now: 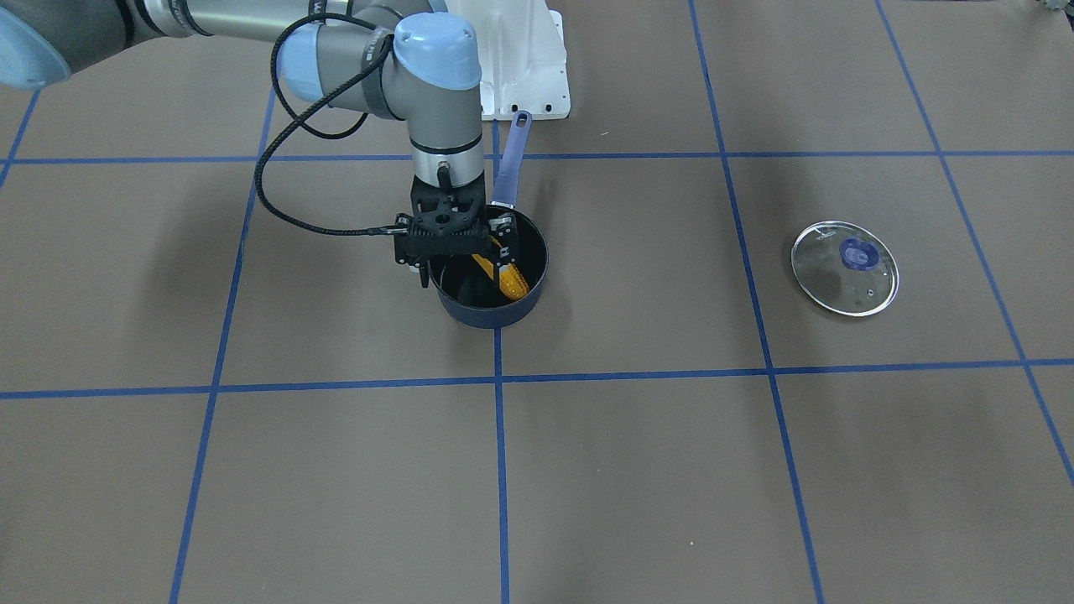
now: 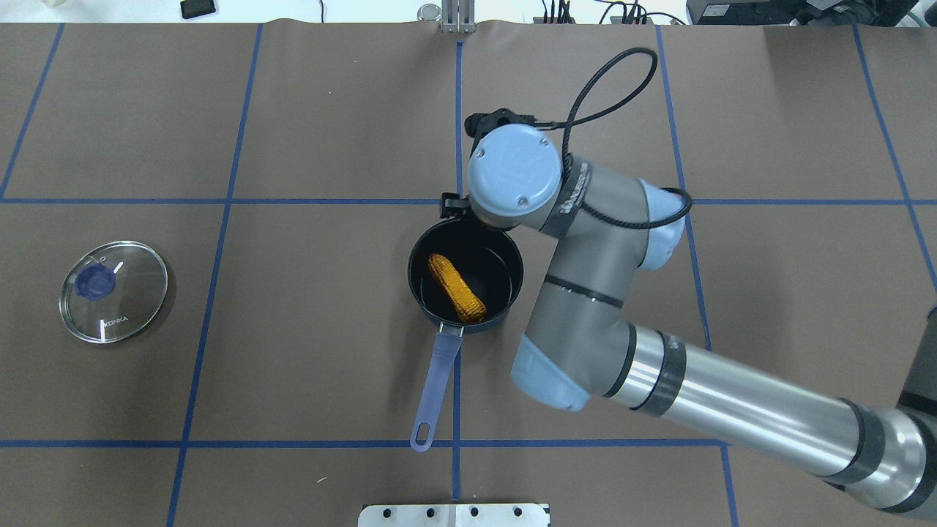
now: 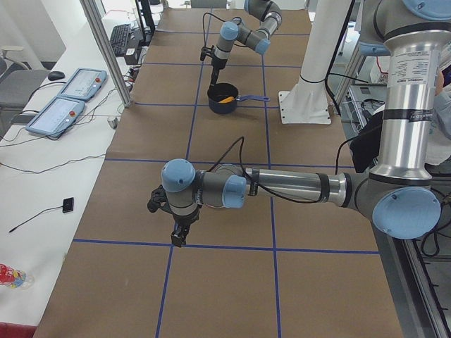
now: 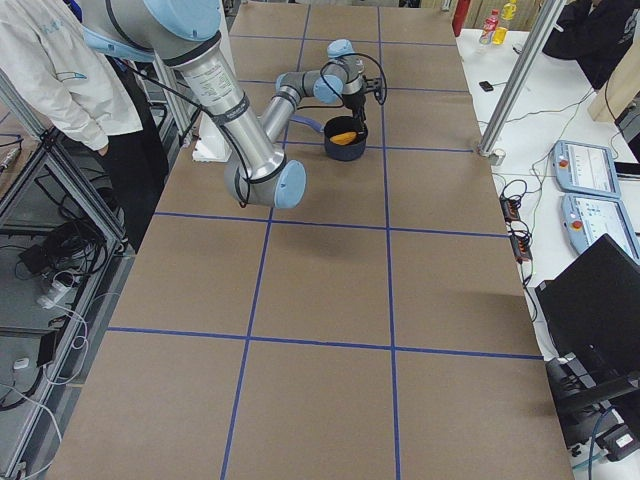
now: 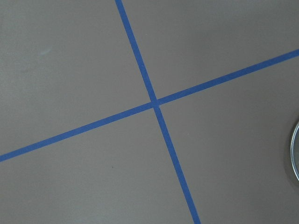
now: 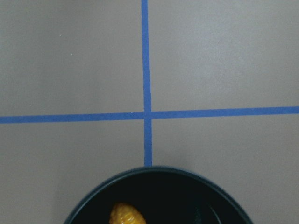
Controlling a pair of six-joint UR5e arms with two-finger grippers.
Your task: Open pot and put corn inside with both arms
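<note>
The dark blue pot (image 1: 530, 289) stands open at mid-table, its blue handle (image 2: 435, 388) pointing toward the robot's base. The yellow-orange corn (image 2: 457, 288) lies loose on the pot's bottom; it also shows in the front view (image 1: 509, 275) and its tip in the right wrist view (image 6: 126, 215). My right gripper (image 1: 466, 260) hangs just over the pot's far side, open and holding nothing. The glass lid (image 2: 113, 290) with a blue knob lies flat on the table far to the robot's left. My left gripper (image 3: 180, 232) points down over bare table; I cannot tell whether it is open.
Brown table cover with a blue tape grid (image 5: 155, 103). The white base pedestal (image 1: 524, 59) stands behind the pot's handle. The lid's rim shows at the right edge of the left wrist view (image 5: 295, 154). A person stands beside the table (image 4: 50, 70).
</note>
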